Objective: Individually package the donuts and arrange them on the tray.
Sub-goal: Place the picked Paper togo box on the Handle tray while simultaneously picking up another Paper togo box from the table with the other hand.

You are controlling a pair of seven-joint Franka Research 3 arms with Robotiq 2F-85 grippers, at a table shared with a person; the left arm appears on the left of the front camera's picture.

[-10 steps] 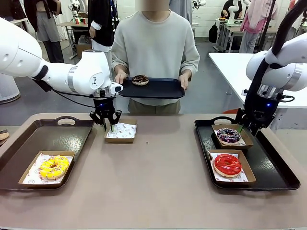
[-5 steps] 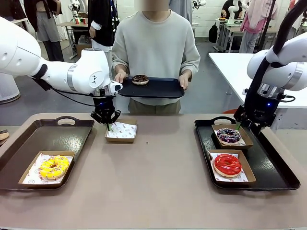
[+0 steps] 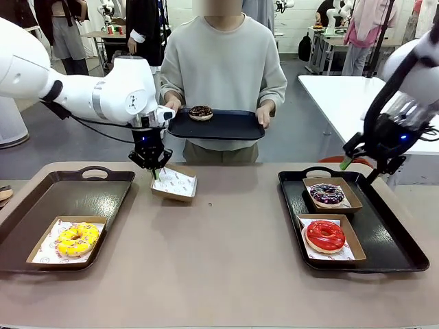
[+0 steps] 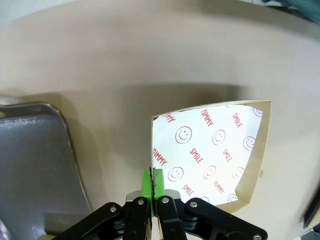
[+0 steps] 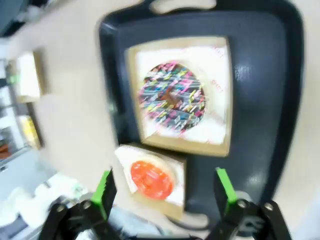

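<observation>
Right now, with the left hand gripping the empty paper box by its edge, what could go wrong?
1. The left hand pinches only one thin wall of the empty box, which already hangs tilted; it could slip or bend.
2. The person's tray with the chocolate donut is close behind that arm, so a bump seems possible.
3. The open right hand hovers above the purple-iced donut; moving low could brush it.

Left gripper (image 3: 155,169) now pinched shut on the near-left wall of the empty paper box (image 3: 174,184), box tipped up off the table at that side, right gripper (image 3: 364,166) risen clear above the right tray (image 3: 394,255), jaws spread wider
</observation>
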